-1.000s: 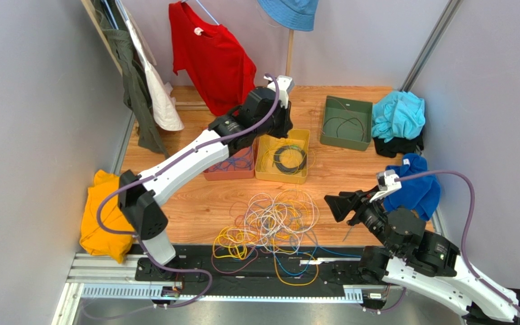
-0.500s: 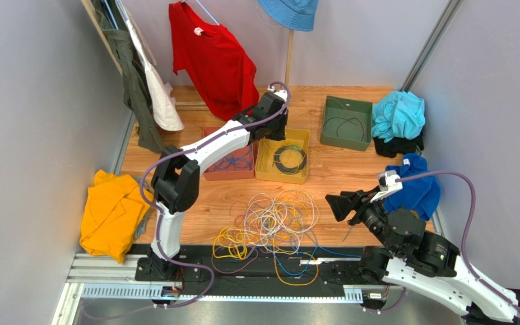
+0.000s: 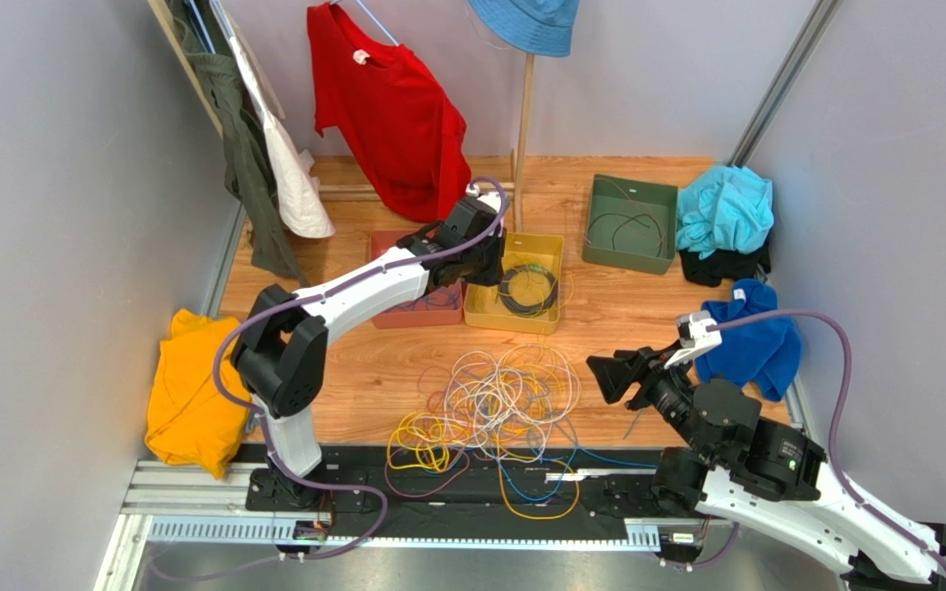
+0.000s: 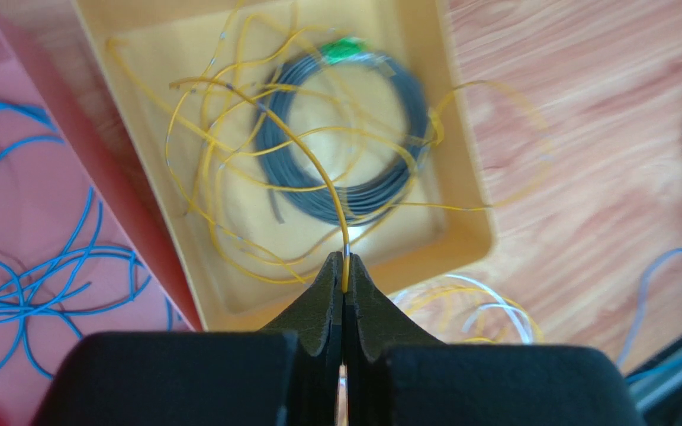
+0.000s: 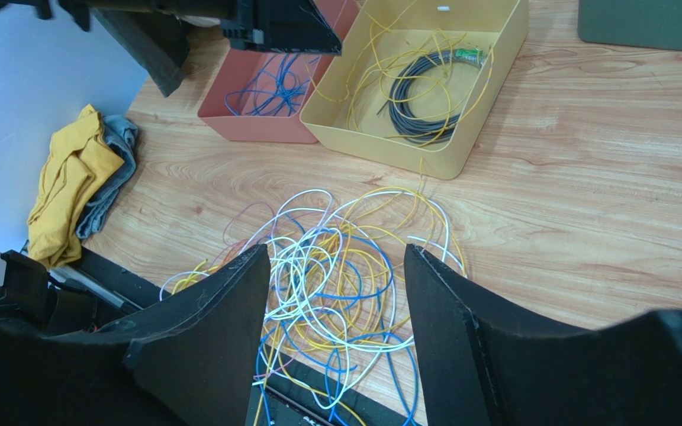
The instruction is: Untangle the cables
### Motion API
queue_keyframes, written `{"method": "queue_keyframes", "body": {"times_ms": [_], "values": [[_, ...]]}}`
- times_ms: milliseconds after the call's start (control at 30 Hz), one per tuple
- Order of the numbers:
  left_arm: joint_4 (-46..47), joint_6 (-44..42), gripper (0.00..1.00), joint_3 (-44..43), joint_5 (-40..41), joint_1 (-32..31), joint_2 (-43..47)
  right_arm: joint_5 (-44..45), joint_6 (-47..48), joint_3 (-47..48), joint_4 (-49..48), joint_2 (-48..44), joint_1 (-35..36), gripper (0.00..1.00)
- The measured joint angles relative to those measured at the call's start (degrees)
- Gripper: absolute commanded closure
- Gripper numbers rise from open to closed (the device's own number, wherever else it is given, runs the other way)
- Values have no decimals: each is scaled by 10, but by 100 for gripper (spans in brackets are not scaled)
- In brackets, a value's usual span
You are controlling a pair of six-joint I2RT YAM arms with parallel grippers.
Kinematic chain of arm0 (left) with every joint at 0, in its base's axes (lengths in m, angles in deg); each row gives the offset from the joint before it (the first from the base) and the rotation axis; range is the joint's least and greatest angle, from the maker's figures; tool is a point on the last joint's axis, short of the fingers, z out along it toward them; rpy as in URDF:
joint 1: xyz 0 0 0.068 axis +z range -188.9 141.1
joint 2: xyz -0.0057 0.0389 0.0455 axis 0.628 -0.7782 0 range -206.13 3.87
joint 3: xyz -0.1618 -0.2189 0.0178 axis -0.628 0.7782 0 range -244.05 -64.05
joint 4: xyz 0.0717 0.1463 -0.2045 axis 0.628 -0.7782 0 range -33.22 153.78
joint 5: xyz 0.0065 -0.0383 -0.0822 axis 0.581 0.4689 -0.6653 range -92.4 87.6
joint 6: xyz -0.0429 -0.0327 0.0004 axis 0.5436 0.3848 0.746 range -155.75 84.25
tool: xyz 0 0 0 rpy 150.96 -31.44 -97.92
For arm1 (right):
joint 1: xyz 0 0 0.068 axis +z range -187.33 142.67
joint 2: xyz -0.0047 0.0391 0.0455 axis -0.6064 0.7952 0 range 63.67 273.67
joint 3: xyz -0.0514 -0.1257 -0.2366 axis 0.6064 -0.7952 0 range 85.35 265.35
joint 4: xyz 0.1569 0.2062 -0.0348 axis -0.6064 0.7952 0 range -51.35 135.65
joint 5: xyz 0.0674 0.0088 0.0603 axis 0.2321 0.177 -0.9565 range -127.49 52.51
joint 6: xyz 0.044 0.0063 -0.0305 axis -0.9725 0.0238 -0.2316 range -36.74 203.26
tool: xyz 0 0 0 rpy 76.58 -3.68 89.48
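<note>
Cables (image 3: 497, 413): a loose heap of thin yellow, white, blue and purple loops on the wood table (image 3: 638, 320), near the arms' bases; a few strands trail over the black rail at the near edge.
Heap and right gripper (image 3: 604, 372): the gripper is off the heap's right side, apart from it. In the right wrist view the heap shows between the two fingers.
Right gripper state: jaws spread wide, nothing between them.
Yellow cable (image 4: 304, 160): one thin, glossy strand that arches up out of the yellow tray (image 4: 473, 191) to the left gripper (image 4: 345, 271).
Left gripper state: black wedge-shaped fingers pressed together, pinching the yellow cable at their tips, above the tray's near wall.
Yellow tray contents: slack yellow loops lying over a neat round black coil (image 4: 380, 191) with a green tag.
Yellow tray shape: a square, smooth-walled box just beyond the heap.
Red tray (image 3: 410, 317): touching the yellow tray's left side, holding thin blue wires (image 4: 33, 284) in loose curls.
Green tray (image 3: 630, 187): further right on the table, apart from the other two, with a thin dark wire inside.
Cloths: an orange one (image 3: 188, 394) crumpled at the left edge, a blue one (image 3: 756, 345) behind the right arm.
</note>
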Motion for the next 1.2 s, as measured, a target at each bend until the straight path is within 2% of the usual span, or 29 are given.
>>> {"method": "queue_keyframes", "body": {"times_ms": [333, 800, 1000, 1200], "values": [[-3, -12, 100, -80, 17, -35, 63, 0, 0, 0, 0, 0, 0, 39], [-8, -7, 100, -52, 27, -34, 14, 0, 0, 0, 0, -5, 0, 39], [-25, -9, 100, -31, 45, -41, 75, 0, 0, -3, -3, -5, 0, 39], [-34, -21, 100, -82, 62, -54, 141, 0, 0, -8, -10, -5, 0, 39]]}}
